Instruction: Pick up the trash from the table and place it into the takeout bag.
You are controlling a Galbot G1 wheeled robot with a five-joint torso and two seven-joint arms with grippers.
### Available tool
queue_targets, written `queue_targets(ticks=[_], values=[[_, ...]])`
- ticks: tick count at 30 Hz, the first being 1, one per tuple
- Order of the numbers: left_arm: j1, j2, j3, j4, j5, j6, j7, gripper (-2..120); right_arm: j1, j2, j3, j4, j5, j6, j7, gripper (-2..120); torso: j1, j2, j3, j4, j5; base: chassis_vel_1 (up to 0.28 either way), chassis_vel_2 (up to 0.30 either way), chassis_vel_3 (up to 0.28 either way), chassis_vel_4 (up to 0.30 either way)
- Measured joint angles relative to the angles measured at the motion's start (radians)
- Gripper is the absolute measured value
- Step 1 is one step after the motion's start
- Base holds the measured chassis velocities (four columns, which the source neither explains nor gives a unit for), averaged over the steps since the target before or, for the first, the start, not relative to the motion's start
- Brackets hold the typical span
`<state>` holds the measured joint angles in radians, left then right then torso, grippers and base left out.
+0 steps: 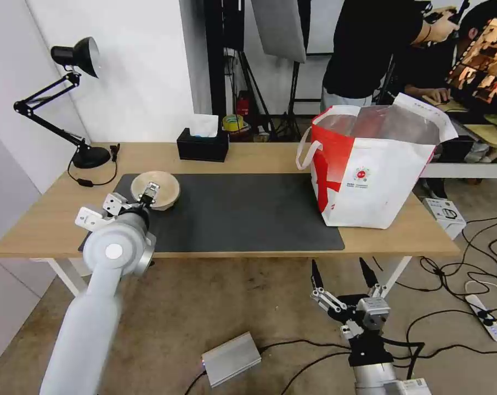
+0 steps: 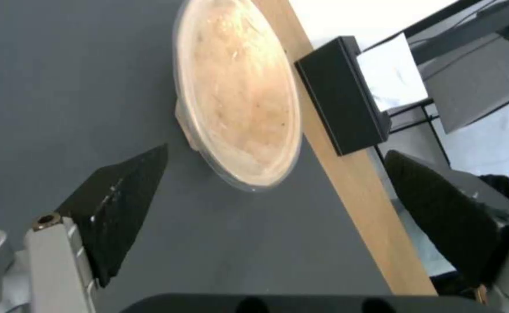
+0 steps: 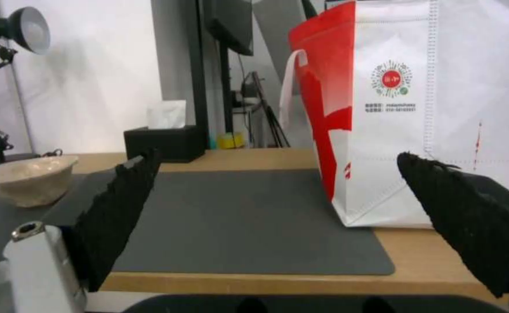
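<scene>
The left arm reaches forward over the front left corner of the table [image 1: 45,219], and its wrist points down toward the dark mat [image 1: 243,214]. The left claw [image 1: 148,193] hangs just above the near rim of the beige bowl [image 1: 156,189], at about 10 o'clock on the mat. In the left wrist view the two black fingers [image 2: 121,208] stand wide apart and hold nothing; the bowl [image 2: 237,93] lies ahead of the fingertips, not yet between them (whether a tip touches the rim I cannot tell).

The right arm stays low in front of the table, below its front edge at about 5 o'clock. The right claw [image 1: 344,277] points forward, about level, and is open too, with its fingers [image 3: 118,208] spread and empty.

The takeout bag [image 1: 369,175] stands upright at about 3 o'clock on the table, partly on the right end of the mat, well apart from the bowl. Its mouth is open and the silvery lining shows.

A black tissue box [image 1: 203,144] sits at 12 o'clock behind the mat, near the back edge. A black desk lamp [image 1: 73,104] stands at the far left corner. Between the bowl and the bag the mat is bare.
</scene>
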<state>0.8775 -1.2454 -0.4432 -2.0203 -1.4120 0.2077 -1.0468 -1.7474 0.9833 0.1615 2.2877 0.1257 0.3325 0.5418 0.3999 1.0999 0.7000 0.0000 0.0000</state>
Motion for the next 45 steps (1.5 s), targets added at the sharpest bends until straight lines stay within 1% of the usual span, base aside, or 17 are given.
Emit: queue_targets(ticks=[6,7,11,21,31,37,45], values=[[-0.023,-0.011,0.010,0.019,-0.005,0.005,-0.010,100,0.000,0.000,0.000,0.000,0.000,0.000,0.000,100,0.000,0.000,0.000,0.0000,0.0000,0.000,0.000,0.000,0.000],[-0.035,-0.012,0.015,0.034,-0.009,0.005,-0.025,100,0.000,0.000,0.000,0.000,0.000,0.000,0.000,100,0.000,0.000,0.000,0.0000,0.0000,0.000,0.000,0.000,0.000],[-0.060,-0.010,0.020,0.059,-0.020,0.003,-0.042,100,0.000,0.000,0.000,0.000,0.000,0.000,0.000,100,0.000,0.000,0.000,0.0000,0.0000,0.000,0.000,0.000,0.000],[-0.114,-0.014,0.029,0.106,-0.028,-0.009,-0.053,100,0.000,0.000,0.000,0.000,0.000,0.000,0.000,100,0.000,0.000,0.000,-0.0001,0.0000,0.000,0.000,0.000,0.000],[-0.142,-0.017,0.035,0.151,-0.030,-0.013,-0.052,100,0.000,0.000,0.000,0.000,0.000,0.000,0.000,100,0.000,0.000,0.000,0.0000,0.0000,0.000,0.000,0.000,0.000],[-0.151,-0.016,0.036,0.160,-0.030,-0.015,-0.054,100,0.000,0.000,0.000,0.000,0.000,0.000,0.000,100,0.000,0.000,0.000,0.0000,0.0000,0.000,0.000,0.000,0.000],[-0.144,-0.012,0.024,0.162,-0.027,-0.025,-0.077,100,0.000,0.000,0.000,0.000,0.000,0.000,0.000,100,0.000,0.000,0.000,0.0000,0.0000,0.000,0.000,0.000,0.000]])
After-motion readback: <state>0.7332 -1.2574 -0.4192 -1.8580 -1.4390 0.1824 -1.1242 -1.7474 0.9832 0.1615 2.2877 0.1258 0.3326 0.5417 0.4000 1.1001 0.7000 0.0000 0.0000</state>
